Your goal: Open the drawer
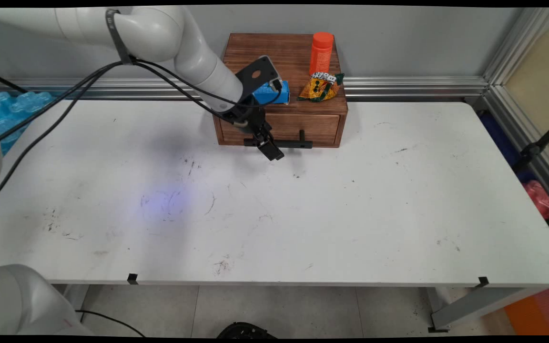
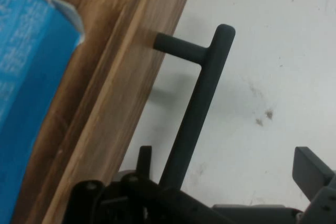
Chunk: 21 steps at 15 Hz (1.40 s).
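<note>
Gripper: the gripper [image 1: 269, 145] is spread astride the handle [image 1: 288, 143], not pinching.
Drawer box [image 1: 284, 62]: left front hidden by arm.
Blue box [image 1: 274, 95]: partly covered.
Bottle [image 1: 321, 52], snack bag [image 1: 321, 86]: far right, clear.

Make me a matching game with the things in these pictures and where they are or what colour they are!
Things:
1. bottle
2. snack packet
3. handle
4. blue box

Descriptions:
A. black bar sticking out from the drawer front
B. orange, standing upright on the wooden box
C. lying on the wooden box, partly behind the arm
D. yellow and green, lying in front of the bottle

Pairs: 1-B, 2-D, 3-A, 4-C
</note>
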Each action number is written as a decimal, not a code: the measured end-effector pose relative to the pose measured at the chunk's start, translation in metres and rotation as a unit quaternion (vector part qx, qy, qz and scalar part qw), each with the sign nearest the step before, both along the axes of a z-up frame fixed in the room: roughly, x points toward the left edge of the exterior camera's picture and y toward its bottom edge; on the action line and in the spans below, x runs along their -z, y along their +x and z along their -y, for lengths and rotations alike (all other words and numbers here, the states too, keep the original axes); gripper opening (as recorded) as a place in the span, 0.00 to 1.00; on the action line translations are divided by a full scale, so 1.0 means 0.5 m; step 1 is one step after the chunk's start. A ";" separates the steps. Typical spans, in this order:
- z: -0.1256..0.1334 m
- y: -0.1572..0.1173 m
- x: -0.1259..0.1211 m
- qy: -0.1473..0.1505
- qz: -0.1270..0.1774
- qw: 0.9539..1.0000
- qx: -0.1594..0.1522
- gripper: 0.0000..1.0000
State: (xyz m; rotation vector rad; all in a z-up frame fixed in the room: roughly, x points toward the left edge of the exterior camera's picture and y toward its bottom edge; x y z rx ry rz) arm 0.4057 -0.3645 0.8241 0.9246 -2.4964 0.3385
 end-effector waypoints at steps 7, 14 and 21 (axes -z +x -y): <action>0.017 -0.017 0.033 -0.002 0.001 1.000 0.025 1.00; 0.023 -0.021 0.054 -0.005 0.011 0.999 0.050 1.00; 0.024 -0.012 0.066 -0.007 0.026 0.997 0.071 1.00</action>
